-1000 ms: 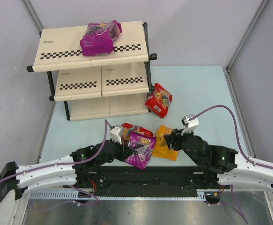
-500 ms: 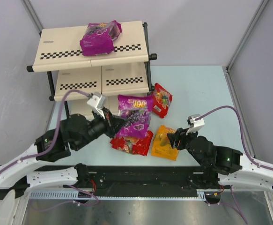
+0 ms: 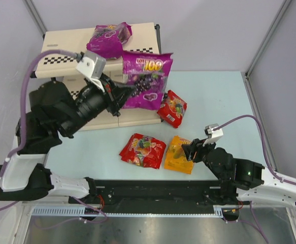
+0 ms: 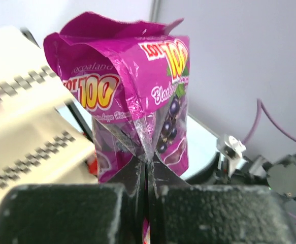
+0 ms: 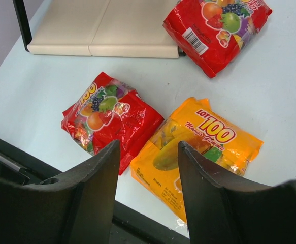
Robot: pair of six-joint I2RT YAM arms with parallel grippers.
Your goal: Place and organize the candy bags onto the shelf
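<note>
I am holding a glossy magenta-purple plastic candy pouch (image 4: 137,96) in the left gripper (image 4: 146,175). Its jaws are pressed fully together on the film at the middle of the pouch's face, and the pouch is standing upright above the black fingers (image 4: 87,203), with grape pictures facing the wrist camera. From above, this pouch is hanging in the air in front of the right end of the three-tier shelf (image 3: 66,43) of cream-beige slanted boards, checkered strips and black tube frame. I cannot tell whether it is touching the boards.

A second magenta-purple pouch (image 3: 108,39) is lying on the top board, near the middle.

The right gripper (image 5: 148,157) is hovering low over the pale blue table (image 3: 214,96). Its jaws are standing half open and gripping nothing. Under it, a red plastic pouch (image 5: 109,119) printed with fruit and an orange-yellow plastic pouch (image 5: 198,142) are lying flat side by side, their edges touching, the red one on the left. A second red pouch (image 5: 216,30) is lying farther back, touching the right front corner of the lowest board.
</note>
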